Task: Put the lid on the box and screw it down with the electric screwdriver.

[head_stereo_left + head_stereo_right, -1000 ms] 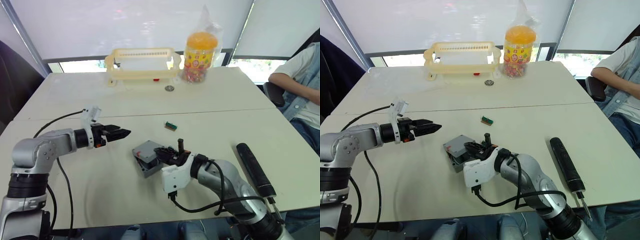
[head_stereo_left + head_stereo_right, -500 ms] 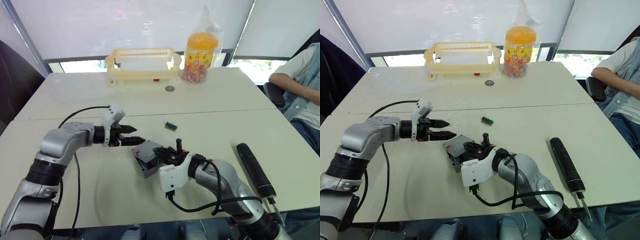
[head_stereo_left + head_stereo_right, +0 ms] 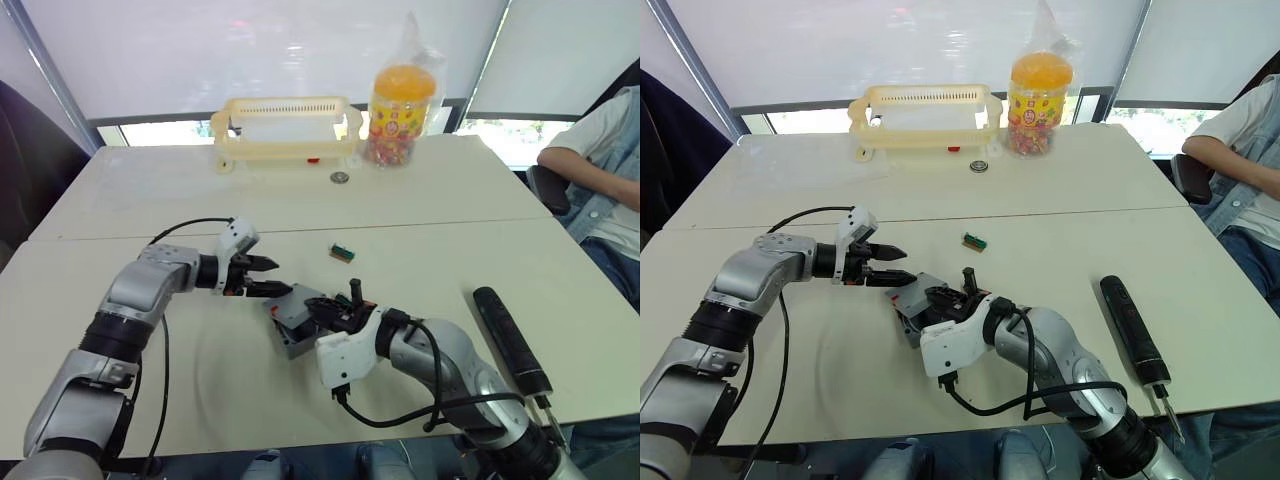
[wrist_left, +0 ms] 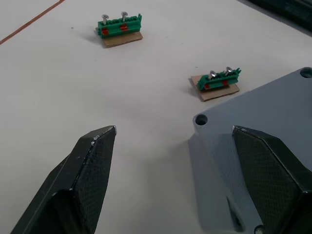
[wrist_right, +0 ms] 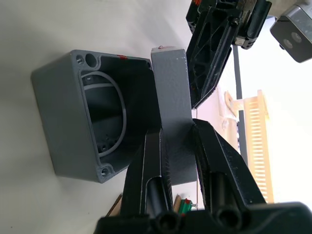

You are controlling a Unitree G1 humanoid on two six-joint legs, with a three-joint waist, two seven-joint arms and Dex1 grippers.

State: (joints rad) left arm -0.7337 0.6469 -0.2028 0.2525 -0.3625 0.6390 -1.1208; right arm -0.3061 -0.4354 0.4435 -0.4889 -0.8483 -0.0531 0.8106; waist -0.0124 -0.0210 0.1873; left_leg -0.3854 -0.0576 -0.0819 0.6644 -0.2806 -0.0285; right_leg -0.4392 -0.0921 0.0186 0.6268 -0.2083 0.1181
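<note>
No legible text, labels or numbers anywhere.

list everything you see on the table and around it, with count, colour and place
lid: 1, grey, held roughly flat in the right pincer just over the box
box: 1, grey, open, mid-table
screwdriver: 1, black, near right of table
blocks: 2, green and tan, one by the lid, one further off
basket: 1, pale yellow, far side
jar: 1, orange, in clear bag, right of basket
round thing: 1, dark, before basket
table: 1, cream
person: 1, seated at right
left pincer: open, at the lid's corner
right pincer: shut on lid
</note>
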